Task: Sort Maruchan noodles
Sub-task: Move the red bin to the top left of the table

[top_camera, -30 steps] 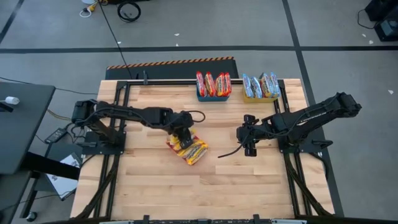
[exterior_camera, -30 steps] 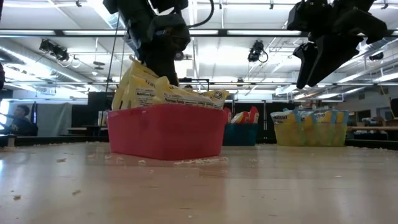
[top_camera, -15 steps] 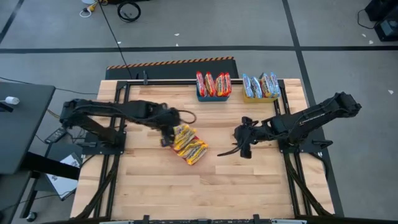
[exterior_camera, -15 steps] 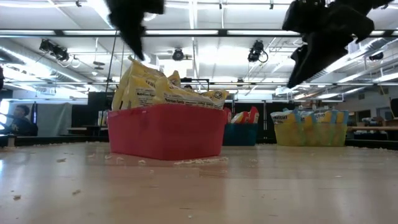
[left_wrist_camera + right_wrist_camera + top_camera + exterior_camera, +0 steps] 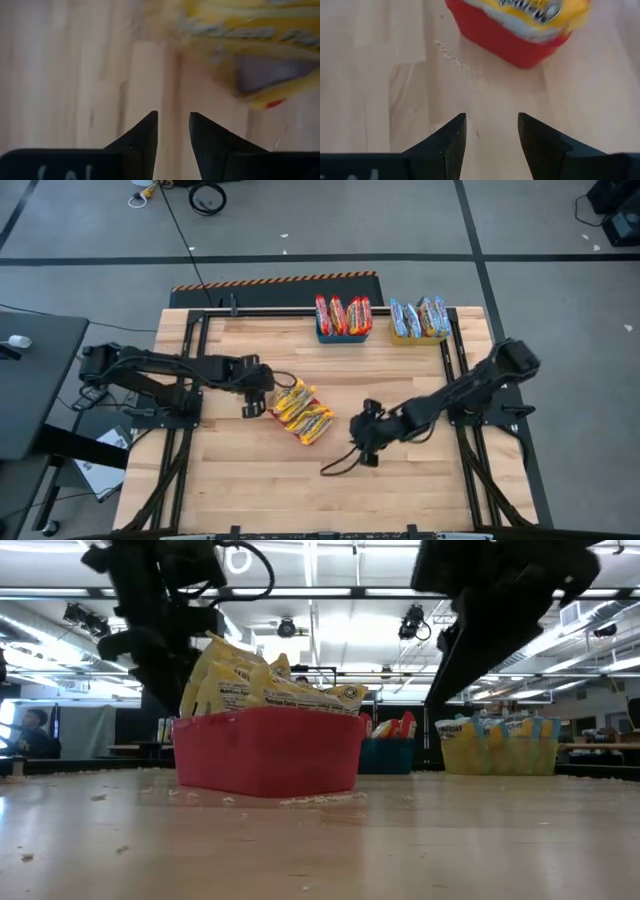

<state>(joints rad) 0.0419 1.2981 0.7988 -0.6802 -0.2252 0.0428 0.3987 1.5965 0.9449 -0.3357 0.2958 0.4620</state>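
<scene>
A pale wood-plank table (image 5: pixel 300 480) fills the middle of the high view, its surface dotted with small crumbs in the low view. Near its centre sits a red bin (image 5: pixel 268 752) of smooth plastic with rounded corners, packed with yellow packets (image 5: pixel 300 412), flat crinkly rectangles standing on edge and poking above the rim.

At the top edge of the table, right of centre, a blue bin (image 5: pixel 343 332) holds red packets (image 5: pixel 343 313), also upright in a row. Just right of it a yellow bin (image 5: pixel 418 333) holds pale blue-silver packets (image 5: pixel 420 315).

The left gripper (image 5: pixel 250 392) sits just left of the red bin, apart from it; in its wrist view its two dark tapered fingers (image 5: pixel 142 137) stand slightly apart with bare wood between them, clamped on nothing. The right gripper (image 5: pixel 366 438) lies lower right of the red bin, over bare table; its fingers (image 5: pixel 451 140) are spread with wood, a thin line of crumbs (image 5: pixel 457 61) and the red bin beyond them. A dark cable (image 5: pixel 340 464) trails from it toward the lower centre.
</scene>
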